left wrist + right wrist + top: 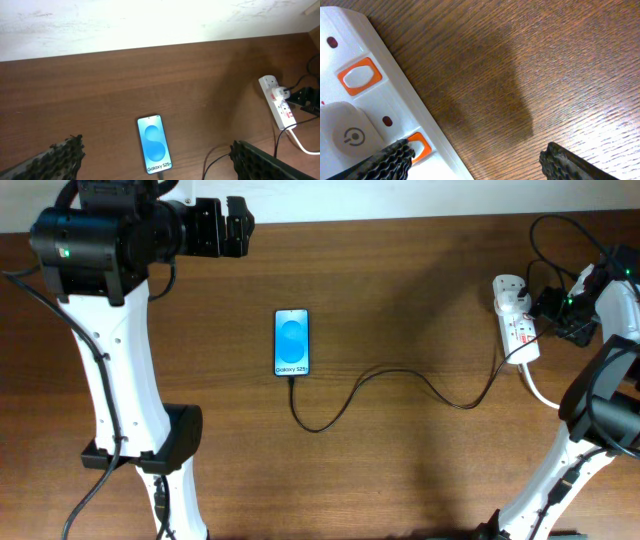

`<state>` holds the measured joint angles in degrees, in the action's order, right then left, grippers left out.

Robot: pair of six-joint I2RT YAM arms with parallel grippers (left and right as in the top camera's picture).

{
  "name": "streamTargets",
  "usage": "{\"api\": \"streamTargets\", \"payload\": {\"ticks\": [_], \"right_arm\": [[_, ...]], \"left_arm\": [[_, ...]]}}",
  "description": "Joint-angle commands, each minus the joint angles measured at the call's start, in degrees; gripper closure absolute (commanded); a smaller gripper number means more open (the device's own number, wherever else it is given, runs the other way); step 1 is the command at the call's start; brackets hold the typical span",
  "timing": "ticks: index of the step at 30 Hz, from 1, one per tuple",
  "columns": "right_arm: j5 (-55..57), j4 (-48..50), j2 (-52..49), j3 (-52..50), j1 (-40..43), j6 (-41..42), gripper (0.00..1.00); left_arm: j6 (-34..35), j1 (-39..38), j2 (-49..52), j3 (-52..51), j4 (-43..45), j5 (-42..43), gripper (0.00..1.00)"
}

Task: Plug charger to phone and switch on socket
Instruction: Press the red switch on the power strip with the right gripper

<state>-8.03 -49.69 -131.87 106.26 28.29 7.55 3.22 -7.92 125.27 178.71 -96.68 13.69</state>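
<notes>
The phone (pixel 292 342) lies flat at the table's middle with its blue "Galaxy S25" screen lit; it also shows in the left wrist view (pixel 154 150). The thin black charger cable (pixel 400 375) runs from the phone's near end in a loop to the white power strip (pixel 520 330) at the right. Its tip sits at the phone's bottom edge (pixel 161 175). A white adapter (pixel 350 135) is plugged into the strip (pixel 380 65). My right gripper (pixel 480 152) is open, and one finger touches an orange switch (pixel 420 145). My left gripper (pixel 156 150) is open, high above the phone.
The strip's thick white cord (pixel 540 392) trails toward the front right. Black robot cables (pixel 550 240) loop at the back right. A second orange switch (pixel 360 76) sits farther along the strip. A white wall (pixel 150 20) borders the table's far edge.
</notes>
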Motion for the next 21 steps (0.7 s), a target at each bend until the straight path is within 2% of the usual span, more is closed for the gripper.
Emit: {"api": "streamTargets", "payload": {"ticks": [1,21], "right_arm": [[-1.8,-1.1,-2.0,-0.2,-2.1,-0.3,0.13],[-2.9,-2.7,-4.2,-0.3,-5.8,-0.3,0.13]], "left_arm": [[0.2,0.1,0.4,-0.2,0.0,0.5,0.01],[0.2,0.1,0.4,-0.2,0.0,0.5,0.01]]}}
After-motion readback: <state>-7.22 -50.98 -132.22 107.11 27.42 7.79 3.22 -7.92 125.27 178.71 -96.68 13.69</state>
